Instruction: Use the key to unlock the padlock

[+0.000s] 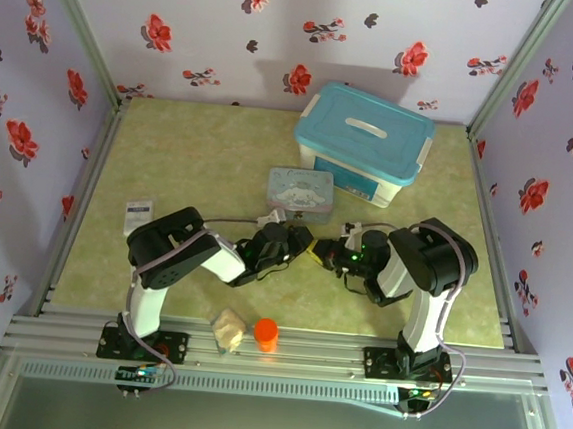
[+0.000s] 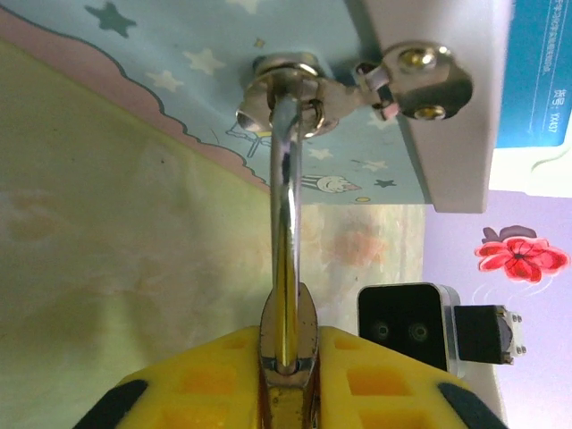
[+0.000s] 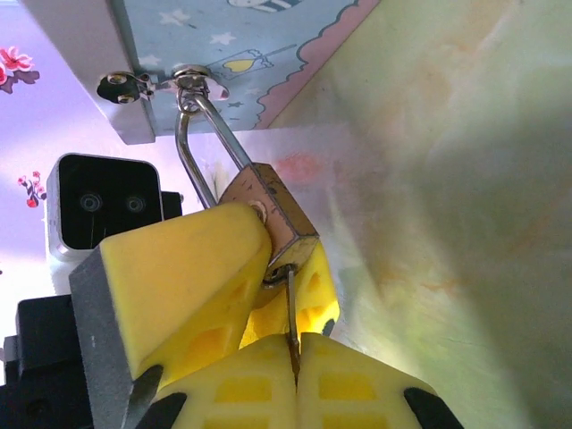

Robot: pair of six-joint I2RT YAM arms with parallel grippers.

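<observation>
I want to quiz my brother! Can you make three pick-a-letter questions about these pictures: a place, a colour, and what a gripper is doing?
1. Where does the padlock hang? A on the clasp of the tin; B on a door handle; C on a bicycle.
2. What colour is the small cylinder? A green; B orange; C black.
3. The right gripper is: A wide open; B shut on the key; C holding a spoon.
Answers: 1 A, it hangs through the clasp's loop. 2 B, plainly orange from above. 3 B, the key sits pinched in it.
</observation>
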